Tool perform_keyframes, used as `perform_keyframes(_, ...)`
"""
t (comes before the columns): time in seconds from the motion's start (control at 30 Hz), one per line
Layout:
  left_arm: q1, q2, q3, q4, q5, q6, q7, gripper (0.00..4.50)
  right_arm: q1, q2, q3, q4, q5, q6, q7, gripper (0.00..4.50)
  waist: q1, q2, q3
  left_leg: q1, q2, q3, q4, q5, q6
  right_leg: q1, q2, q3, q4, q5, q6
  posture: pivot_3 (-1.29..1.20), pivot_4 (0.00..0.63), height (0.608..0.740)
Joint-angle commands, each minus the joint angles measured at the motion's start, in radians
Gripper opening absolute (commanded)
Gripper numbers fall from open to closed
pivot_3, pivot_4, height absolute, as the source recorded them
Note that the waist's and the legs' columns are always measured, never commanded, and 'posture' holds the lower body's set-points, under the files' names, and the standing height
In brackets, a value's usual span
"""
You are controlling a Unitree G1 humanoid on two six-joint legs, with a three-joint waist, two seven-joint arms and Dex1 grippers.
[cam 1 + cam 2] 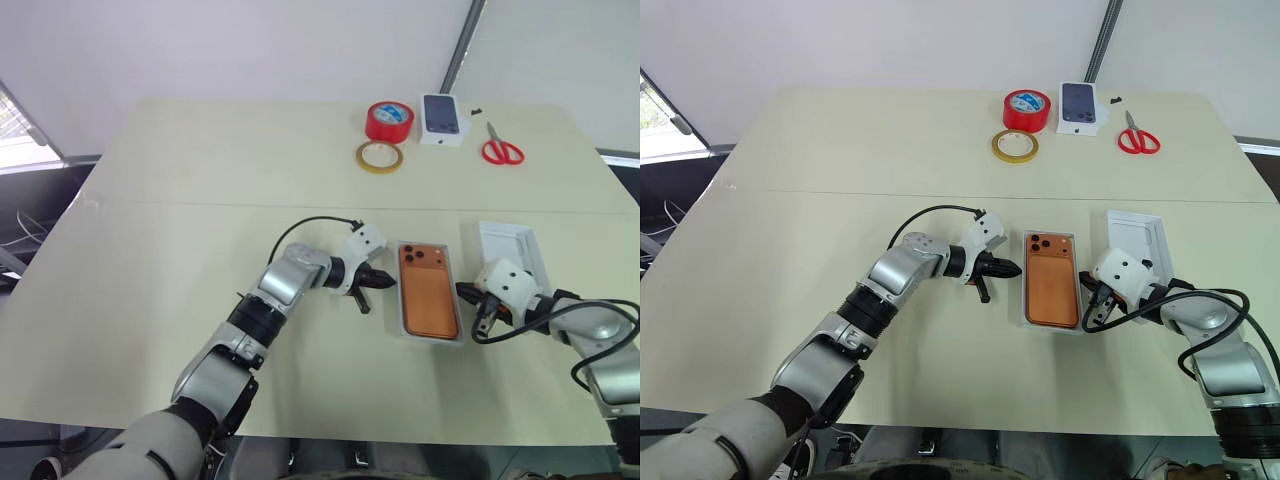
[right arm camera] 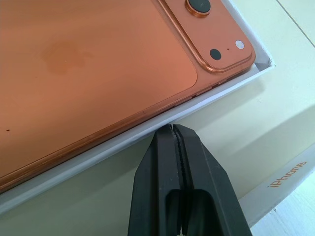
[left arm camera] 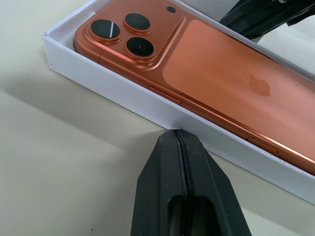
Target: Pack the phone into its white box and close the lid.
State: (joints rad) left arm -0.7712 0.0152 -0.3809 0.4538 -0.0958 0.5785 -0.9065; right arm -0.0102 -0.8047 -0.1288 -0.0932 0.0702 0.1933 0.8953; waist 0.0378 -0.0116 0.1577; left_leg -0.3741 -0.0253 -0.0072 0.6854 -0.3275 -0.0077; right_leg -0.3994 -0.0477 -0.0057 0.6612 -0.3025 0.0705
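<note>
The phone lies in the box; the lid waits beside it on the surface. Left hand and right hand – both pinched shut, empty – flank the box. Risk: a nudge skews the tray, or the lid goes on crooked.

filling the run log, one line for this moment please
phone: lying in white box | lid: off, on table right of box | left gripper: shut, at box's left wall | right gripper: shut, at box's right wall
</note>
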Motion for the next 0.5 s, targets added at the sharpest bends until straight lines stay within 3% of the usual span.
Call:
perform_keyframes(0.03, 0.009, -0.034, -0.03, -0.035, -0.015, -0.014, -0.031, 0.02, -0.033, -0.013, 0.009, -0.007, 0.018, -0.073, 0.028, 0.04, 0.0, 0.0, 0.0, 0.0, 0.0, 0.0, 0.0, 0.0, 0.0, 0.0, 0.0, 0.0, 0.0, 0.0, 0.0, 0.0, 0.15, 0.74)
perform_keyframes(0.5, -0.01, 0.017, 0.046, 0.005, -0.011, -0.029, -0.004, 0.02, -0.047, -0.024, 0.002, 0.046, 0.006, -0.109, 0.044, 0.04, -0.004, 0.0, 0.0, 0.0, 0.0, 0.0, 0.0, 0.001, -0.001, 0.0, 0.001, 0.0, 0.0, 0.0, 0.0, 0.0, 0.15, 0.74)
